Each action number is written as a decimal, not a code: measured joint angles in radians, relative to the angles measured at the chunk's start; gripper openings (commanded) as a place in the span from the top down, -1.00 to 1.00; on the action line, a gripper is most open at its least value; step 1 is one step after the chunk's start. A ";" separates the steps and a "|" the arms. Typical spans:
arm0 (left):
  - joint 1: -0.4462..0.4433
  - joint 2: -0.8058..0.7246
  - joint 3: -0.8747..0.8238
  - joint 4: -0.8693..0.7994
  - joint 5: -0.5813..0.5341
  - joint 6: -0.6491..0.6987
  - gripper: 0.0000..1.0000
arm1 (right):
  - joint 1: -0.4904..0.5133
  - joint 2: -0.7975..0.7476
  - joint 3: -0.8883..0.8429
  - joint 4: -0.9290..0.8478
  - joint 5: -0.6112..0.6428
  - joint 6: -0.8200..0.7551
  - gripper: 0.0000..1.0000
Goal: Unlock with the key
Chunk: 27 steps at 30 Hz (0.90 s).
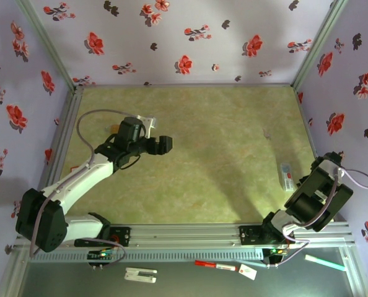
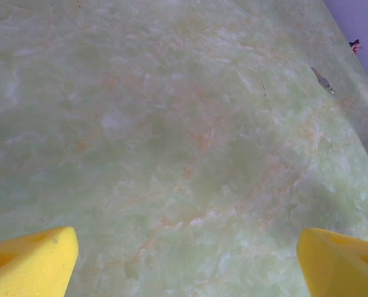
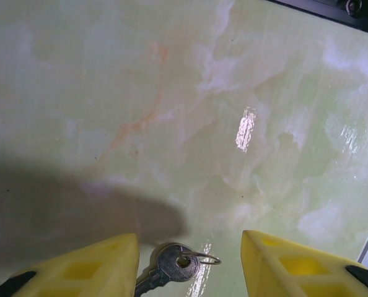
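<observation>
A green marbled worktop (image 1: 221, 136), walled on three sides by floral-print panels (image 1: 171, 37), spreads across the overhead view. The left arm (image 1: 78, 179) reaches from its base at the lower left up toward the left centre of the frame, its forearm slanting up and right and its wrist turned to the right. The right arm (image 1: 308, 204) sits folded tight at the lower right, elbow low and wrist tipped down over the worktop's right edge.

The left claw (image 2: 187, 238) stands wide, its yellow fingers (image 2: 29, 260) pushed to the two bottom corners of its wrist view, with bare worktop between them; it holds and touches nothing.

The right claw (image 3: 189, 238) is parted about halfway, hovering low over the surface. The key (image 3: 171, 266) lies flat on the worktop between its fingers at the bottom centre of the right wrist view, a wire ring through its round head and its blade running down-left close by the left-hand finger (image 3: 91, 266); whether metal meets finger cannot be told. The right-hand finger stands clear of the key.

A pale oblong item (image 1: 287, 176) rests just left of the right wrist. A small grey fleck (image 2: 322, 79) marks the worktop at the upper right of the left wrist view.
</observation>
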 measured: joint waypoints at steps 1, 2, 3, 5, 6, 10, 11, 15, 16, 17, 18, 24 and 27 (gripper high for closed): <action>0.000 0.000 0.000 0.000 0.000 0.000 -0.83 | 0.000 0.000 0.000 -0.002 0.000 0.005 0.03; 0.000 0.000 0.000 0.000 0.000 0.000 -0.83 | 0.000 0.000 0.000 -0.005 0.000 0.010 0.02; 0.000 0.000 0.000 0.000 0.000 0.000 -0.83 | 0.000 0.002 0.000 -0.006 0.001 0.014 0.02; 0.000 0.000 0.000 0.000 0.000 0.000 -0.83 | 0.000 0.010 0.000 -0.007 0.000 0.022 0.03; 0.000 0.000 0.000 0.000 0.000 0.000 -0.83 | 0.000 0.013 0.000 -0.006 0.000 0.029 0.04; 0.000 0.000 0.000 0.000 0.000 0.000 -0.83 | 0.000 0.016 -0.021 0.021 -0.008 0.064 0.08; 0.000 0.000 0.000 0.000 0.000 0.000 -0.83 | 0.000 0.011 -0.027 0.030 -0.011 0.073 0.08; 0.000 -0.001 0.000 -0.006 0.000 0.003 -0.83 | 0.000 -0.008 -0.044 0.044 -0.013 0.096 0.13; 0.000 -0.001 0.000 -0.008 0.000 0.004 -0.83 | 0.000 -0.008 -0.044 0.045 -0.014 0.098 0.16; 0.000 -0.001 0.000 -0.010 0.000 0.004 -0.83 | 0.000 -0.008 -0.044 0.047 -0.016 0.100 0.20; 0.000 -0.001 0.000 -0.012 0.000 0.004 -0.83 | 0.000 -0.008 -0.045 0.048 -0.019 0.100 0.22; 0.000 -0.001 0.000 -0.015 0.000 0.007 -0.83 | 0.000 -0.008 -0.046 0.059 -0.032 0.116 0.38; 0.000 -0.001 0.000 -0.015 0.000 0.008 -0.83 | 0.001 -0.008 -0.046 0.063 -0.040 0.119 0.50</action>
